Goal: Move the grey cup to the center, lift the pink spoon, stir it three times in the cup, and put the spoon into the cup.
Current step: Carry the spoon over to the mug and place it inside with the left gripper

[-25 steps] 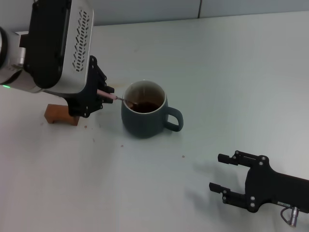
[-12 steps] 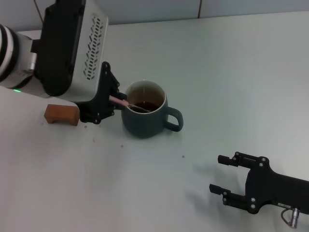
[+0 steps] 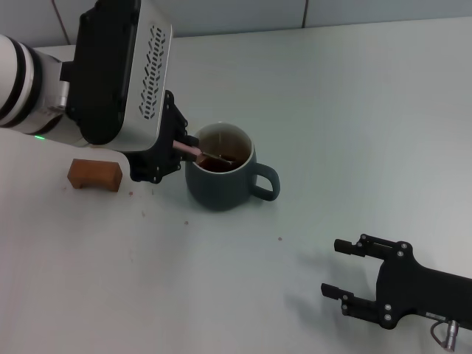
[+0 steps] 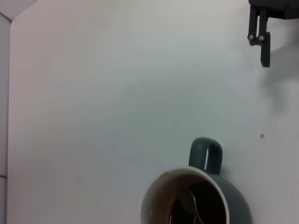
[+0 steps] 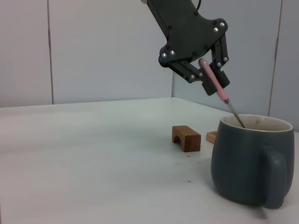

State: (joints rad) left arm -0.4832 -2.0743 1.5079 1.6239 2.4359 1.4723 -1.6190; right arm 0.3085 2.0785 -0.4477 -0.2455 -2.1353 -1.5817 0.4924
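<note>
Pink-handled slim metal spoon [image 3: 198,153], pinched by the left gripper [image 3: 177,150], dips into the dark grey ceramic mug [image 3: 221,184]; right gripper [image 3: 350,274] spread near the front edge.

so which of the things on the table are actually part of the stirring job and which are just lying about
Part of the job:
- grey cup, holding dark liquid
- pink spoon, bowl dipped in the cup, handle held by the left gripper

Just lying about:
- brown arched block on the table, beside the cup
- a second brown piece behind it
- right gripper, parked open, away from the cup
</note>
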